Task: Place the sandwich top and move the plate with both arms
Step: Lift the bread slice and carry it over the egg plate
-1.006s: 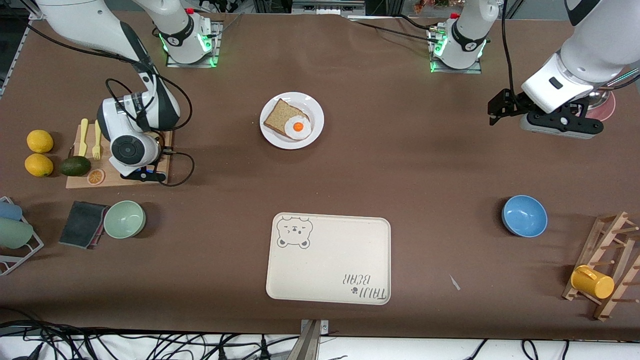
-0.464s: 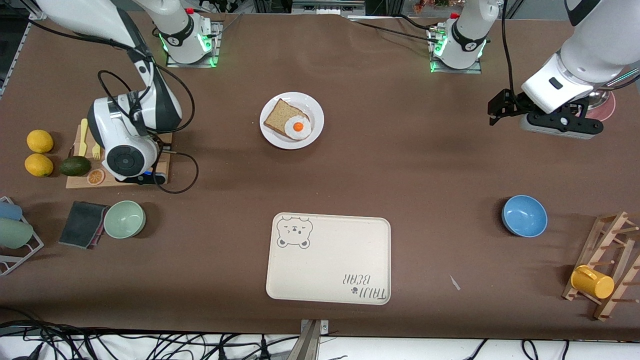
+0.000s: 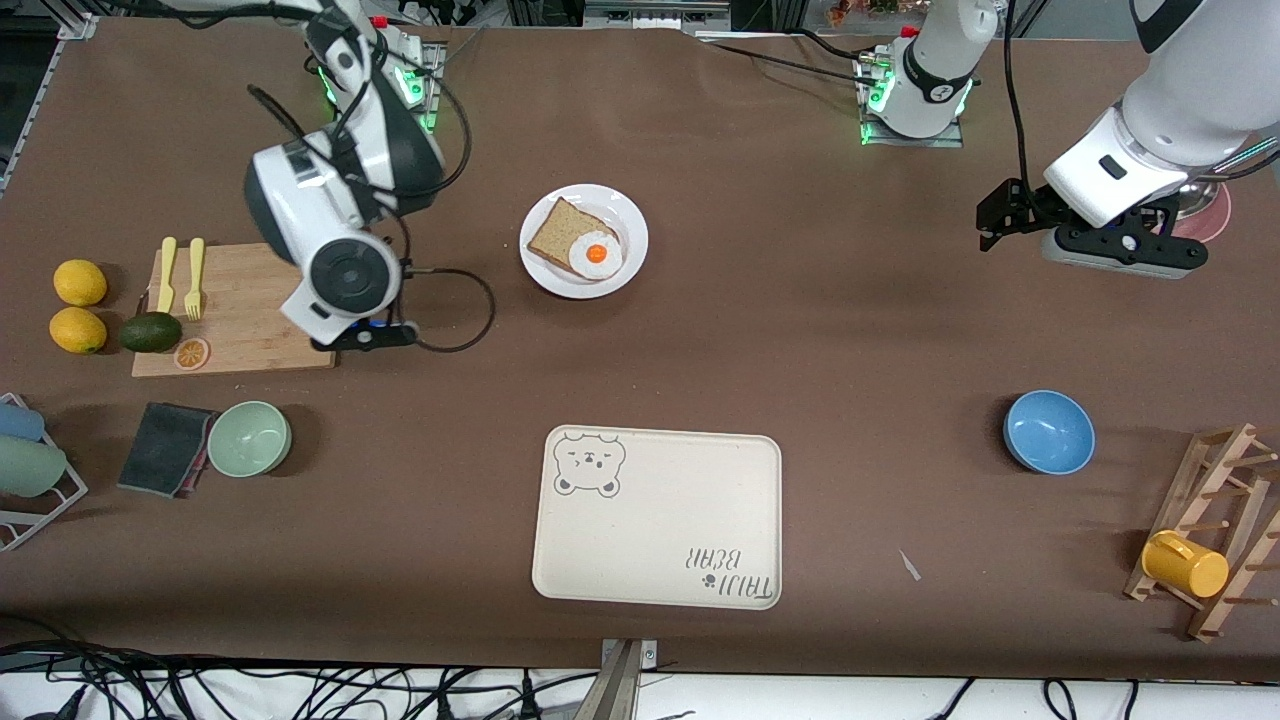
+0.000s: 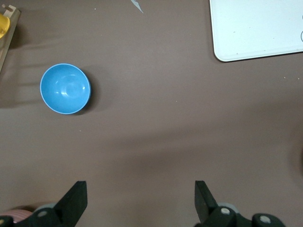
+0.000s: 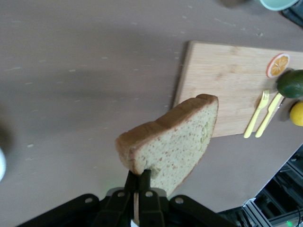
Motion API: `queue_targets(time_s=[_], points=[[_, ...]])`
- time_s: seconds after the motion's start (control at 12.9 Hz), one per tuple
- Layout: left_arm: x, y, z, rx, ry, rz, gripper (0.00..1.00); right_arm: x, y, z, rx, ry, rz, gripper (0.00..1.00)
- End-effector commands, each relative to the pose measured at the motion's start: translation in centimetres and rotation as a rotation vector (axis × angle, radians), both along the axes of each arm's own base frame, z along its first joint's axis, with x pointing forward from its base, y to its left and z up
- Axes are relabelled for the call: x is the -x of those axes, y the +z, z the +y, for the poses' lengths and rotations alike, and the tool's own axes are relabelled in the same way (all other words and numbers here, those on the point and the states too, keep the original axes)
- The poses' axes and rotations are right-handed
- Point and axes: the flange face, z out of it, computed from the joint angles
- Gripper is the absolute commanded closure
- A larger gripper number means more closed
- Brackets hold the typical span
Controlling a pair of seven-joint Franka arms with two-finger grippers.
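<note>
Carrying needs care: sandwich top (image 5: 173,142) is pinched by right gripper (image 5: 138,178) at one edge only; left gripper (image 4: 140,198) waits, fingers spread.

egg (image 3: 596,255) on bread (image 3: 558,236) on plate (image 3: 632,226)

light: bright, even, overhead | shadows: soft, short, on tabletop (image 3: 850,330) | glare: faint sheen on blue bowl (image 4: 65,88) | blur: green bowl (image 5: 279,4) soft, far from right hand (image 5: 139,182)
</note>
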Motion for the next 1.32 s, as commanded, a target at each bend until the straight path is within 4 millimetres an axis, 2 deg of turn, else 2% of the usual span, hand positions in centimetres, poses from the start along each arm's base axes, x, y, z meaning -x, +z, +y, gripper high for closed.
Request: queue_targets(time_s=[0.0,0.15,0.31,0.46,0.7,0.77,0.93,1.24], points=[[-0.2,0.5,0.2,-0.029,0.005,0.001,0.00,2.9,-0.6,7.0,-0.006,-0.019,0.013,1.00],[-0.2,0.5,0.2,-0.029,0.007,0.001,0.00,5.7,-2.0,13.2,0.008,0.003,-0.005,1.00],[-0.1,0.6,0.1,-0.029,0.004,-0.001,0.00,7.8,-2.7,17.3,-0.005,-0.011,-0.001,1.00],[-0.1,0.7,0.0,-0.029,0.004,-0.002,0.00,9.2,-4.8,19.9,-0.045,-0.050,0.043,1.00],[-0.2,0.6,-0.1,-0.025,0.001,-0.003,0.00,11.7,-8.9,23.4,-0.030,-0.074,0.027,1.00],[-0.1,0.6,-0.1,-0.026,0.001,-0.002,0.00,11.9,-9.9,24.2,-0.034,-0.087,0.016,1.00],[-0.2,0.7,-0.1,-0.025,0.001,-0.005,0.00,12.5,-10.3,25.8,-0.059,-0.083,-0.009,1.00],[-0.2,0.7,-0.1,-0.025,0.001,-0.005,0.00,12.3,-10.5,28.9,-0.081,-0.115,-0.034,1.00]])
